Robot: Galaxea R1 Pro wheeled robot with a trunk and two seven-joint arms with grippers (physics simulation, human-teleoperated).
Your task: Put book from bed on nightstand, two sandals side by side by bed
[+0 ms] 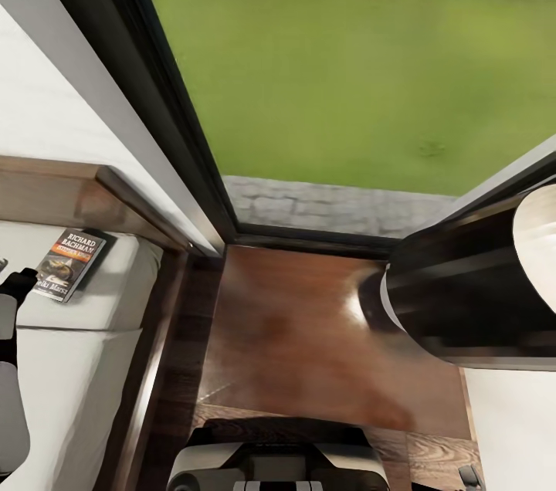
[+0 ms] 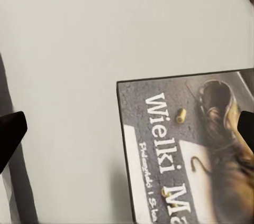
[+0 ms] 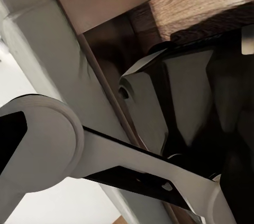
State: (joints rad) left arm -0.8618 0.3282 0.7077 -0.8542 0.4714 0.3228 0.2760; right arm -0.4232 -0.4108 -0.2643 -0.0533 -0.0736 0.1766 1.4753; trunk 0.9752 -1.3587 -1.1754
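Note:
The book (image 1: 70, 263) lies flat on the pale mattress of the bed (image 1: 85, 367), close to the headboard (image 1: 54, 194). Its dark cover carries white "Richard Bachman" text and an orange band. My left gripper (image 1: 17, 282) hovers at the book's near corner. In the left wrist view the left gripper (image 2: 127, 131) is open, and the book (image 2: 185, 150) lies under the half nearer one black fingertip (image 2: 246, 129). The glossy reddish-brown nightstand (image 1: 309, 336) stands beside the bed. My right gripper (image 3: 10, 139) hangs low by the robot's base, open and holding nothing. The sandals are out of view.
A large dark cylinder with a pale end (image 1: 463, 290) stands over the nightstand's right side. Behind it a dark-framed window (image 1: 177, 128) looks onto grass and a fence. Wood floor (image 1: 432, 452) shows in front of the nightstand, by my base (image 1: 278, 468).

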